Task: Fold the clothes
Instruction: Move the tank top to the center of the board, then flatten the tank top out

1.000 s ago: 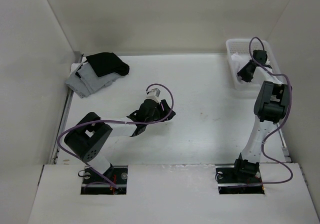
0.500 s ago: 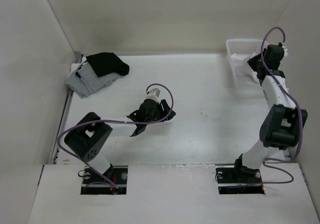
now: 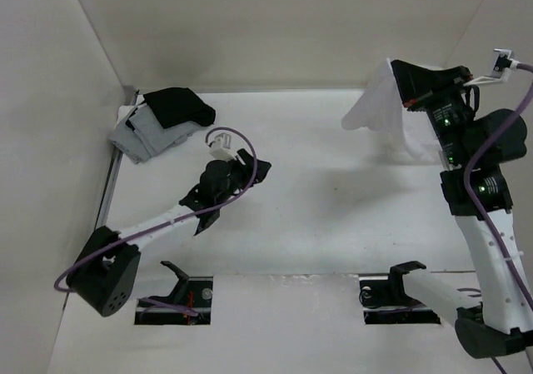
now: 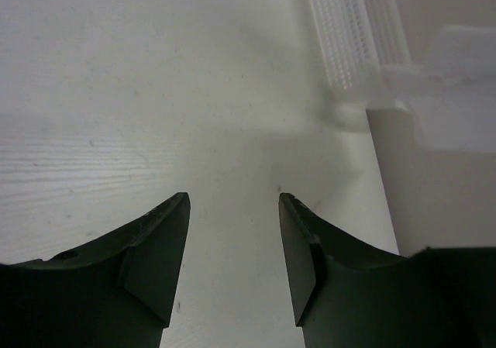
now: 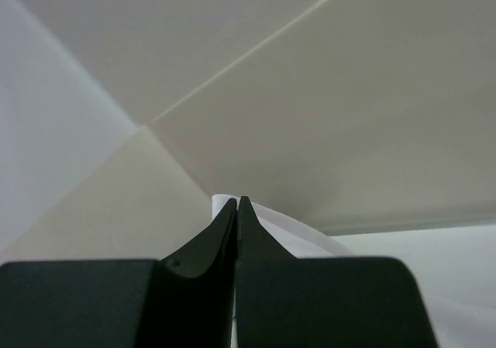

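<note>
We see the clothes (image 3: 375, 107) in plain white, with no print, against cream walls (image 3: 250, 24). The table (image 3: 333, 199) is white too, and the left wrist view shows a faint grain in it. In the far left corner lie a black garment (image 3: 176, 106) and a grey folded garment (image 3: 143, 137). The grey one may carry paler bands, though we cannot be sure from this view. The basket (image 4: 349, 30) is white with a fine grid of holes. Both arms are black and white, with purple cables (image 3: 237, 132). Small green lights (image 3: 450, 122) glow on the right arm. The left gripper (image 4: 232, 208) and right gripper (image 5: 235, 201) are matte black.
</note>
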Robot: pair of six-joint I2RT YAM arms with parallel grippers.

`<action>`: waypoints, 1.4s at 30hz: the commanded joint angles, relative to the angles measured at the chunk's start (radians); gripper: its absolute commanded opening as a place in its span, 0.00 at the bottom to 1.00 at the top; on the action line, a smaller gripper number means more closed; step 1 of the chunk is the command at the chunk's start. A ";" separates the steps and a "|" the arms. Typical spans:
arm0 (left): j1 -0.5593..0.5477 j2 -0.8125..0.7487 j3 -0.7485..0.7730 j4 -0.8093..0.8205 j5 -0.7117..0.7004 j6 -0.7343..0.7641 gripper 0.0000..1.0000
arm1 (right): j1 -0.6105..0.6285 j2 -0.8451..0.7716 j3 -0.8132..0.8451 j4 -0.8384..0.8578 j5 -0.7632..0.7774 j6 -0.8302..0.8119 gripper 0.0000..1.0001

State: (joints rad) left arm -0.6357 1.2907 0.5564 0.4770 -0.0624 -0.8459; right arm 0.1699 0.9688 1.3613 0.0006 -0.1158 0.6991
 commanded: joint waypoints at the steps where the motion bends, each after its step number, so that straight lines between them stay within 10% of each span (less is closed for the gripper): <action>1: 0.073 -0.161 -0.042 -0.056 -0.105 -0.016 0.48 | 0.169 -0.053 0.146 0.010 -0.054 -0.044 0.00; 10: 0.224 -0.448 -0.075 -0.250 -0.181 -0.019 0.48 | 0.658 0.016 0.306 -0.002 -0.025 -0.147 0.00; 20: 0.301 -0.521 -0.125 -0.324 -0.206 -0.025 0.48 | 0.287 0.397 0.013 0.309 -0.258 0.083 0.01; 24: 0.304 -0.486 -0.128 -0.324 -0.209 -0.018 0.48 | 0.161 0.796 0.232 0.339 -0.334 0.170 0.05; 28: 0.308 -0.444 -0.124 -0.325 -0.197 -0.001 0.48 | 0.089 0.970 0.378 0.277 -0.283 0.215 0.30; 33: 0.256 -0.358 -0.119 -0.331 -0.165 0.022 0.47 | 0.085 0.831 0.152 0.220 -0.200 0.110 0.40; 38: 0.066 -0.232 -0.087 -0.336 -0.140 0.083 0.34 | 0.134 0.642 -0.239 0.194 -0.130 0.059 0.08; 42: -0.127 -0.159 -0.076 -0.348 -0.137 0.131 0.31 | 0.251 0.552 -0.541 0.210 -0.069 0.034 0.07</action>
State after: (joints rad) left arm -0.6655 1.1069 0.4393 0.1154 -0.2203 -0.7803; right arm 0.3412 1.5341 0.9943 0.2127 -0.2512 0.7811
